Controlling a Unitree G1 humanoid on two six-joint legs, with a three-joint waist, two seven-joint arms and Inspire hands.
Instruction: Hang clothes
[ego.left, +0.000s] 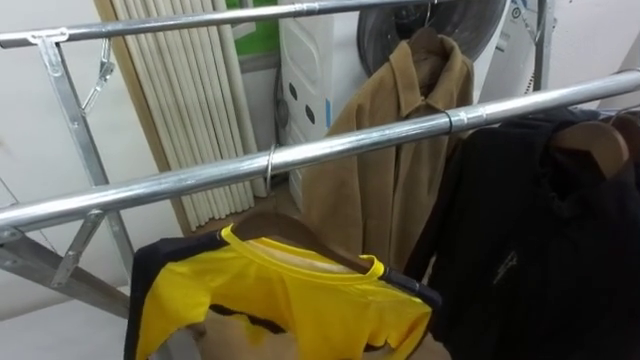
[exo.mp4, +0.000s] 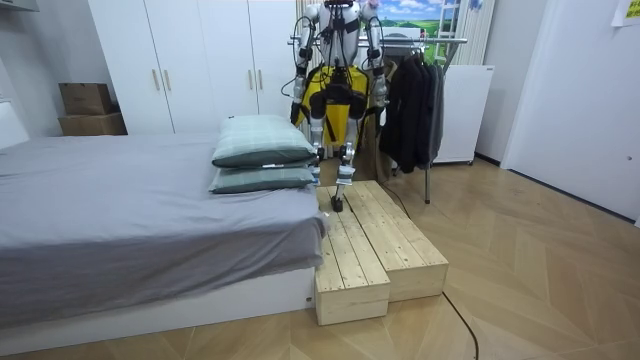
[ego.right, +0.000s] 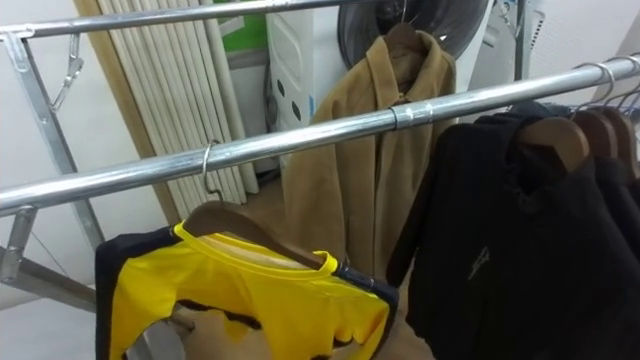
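left eye view shows you the yellow jersey with dark sleeves (ego.left: 290, 300) on a brown wooden hanger (ego.left: 290, 232), hooked over the near shiny steel rail (ego.left: 360, 145). black jackets (ego.left: 530, 250) crowd that rail just right of it, and a tan coat (ego.left: 400, 150) hangs on the far steel rail (ego.left: 200, 20). the near rail runs bare to the left. you cannot tell the grip of the left hand (exo.mp4: 298, 112) or the right hand (exo.mp4: 381, 98).

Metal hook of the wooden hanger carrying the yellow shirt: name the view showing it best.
The right eye view: the metal hook curves over the silver rail, its stem reaching the wooden hanger. The left eye view gives it as a thin loop round the rail. In the room view the robot stands before it.
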